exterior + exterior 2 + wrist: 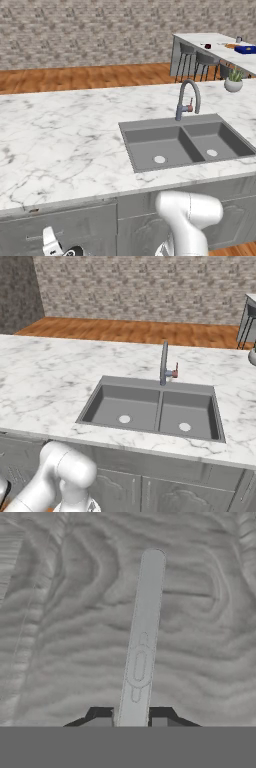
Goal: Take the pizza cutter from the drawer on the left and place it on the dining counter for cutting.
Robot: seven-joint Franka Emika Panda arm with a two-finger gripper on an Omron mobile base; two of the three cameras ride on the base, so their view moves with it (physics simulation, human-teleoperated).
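Here the gripper sits close against the drawer, a flat grey front with a wavy, grain-like texture. Its two dark fingertips stand on either side of the slim silver bar handle, a smooth rounded strip with a small oval mount at its middle; the fingertips lie just beside the bar, but whether they press on it cannot be told. In the left base view the drawer is the wide shallow panel under the front edge of the sink counter, whose top is white marble with grey veining. A square-cornered double grey sink is set into that counter, with a curved metal faucet behind it. The dining counter, also marble, stands at the far right with dark stools beneath. The pizza cutter is only just visible, a bit of its brown handle showing in the gap at the top of the drawer.
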